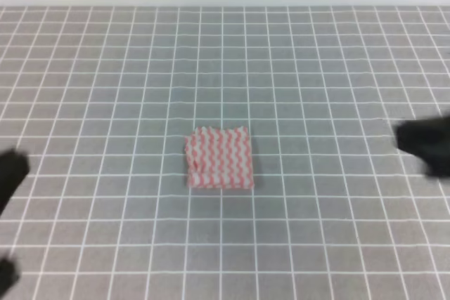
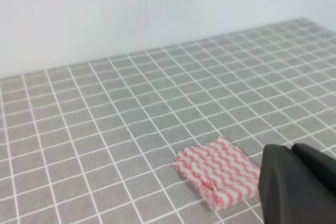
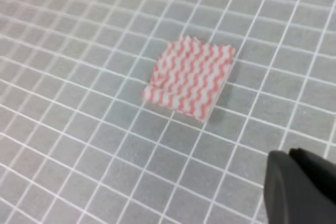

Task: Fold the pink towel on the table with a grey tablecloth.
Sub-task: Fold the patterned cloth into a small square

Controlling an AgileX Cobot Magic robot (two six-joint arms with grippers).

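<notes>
**Two pincers cut off at frame edges**

Both pincers, left and right, appear as dark blurs; whether they are spread or pressed together cannot be told. Each sits well apart from the pink towel, which lies folded mid-tabletop. The wrist views show its layered edges.

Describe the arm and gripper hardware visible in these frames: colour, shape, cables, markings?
Only fragments show. The left gripper and right gripper are matte black with smooth, rounded, blocky housings. In the high view both are blurred black shapes at the frame edges. No cables, markings or labels can be made out.
</notes>
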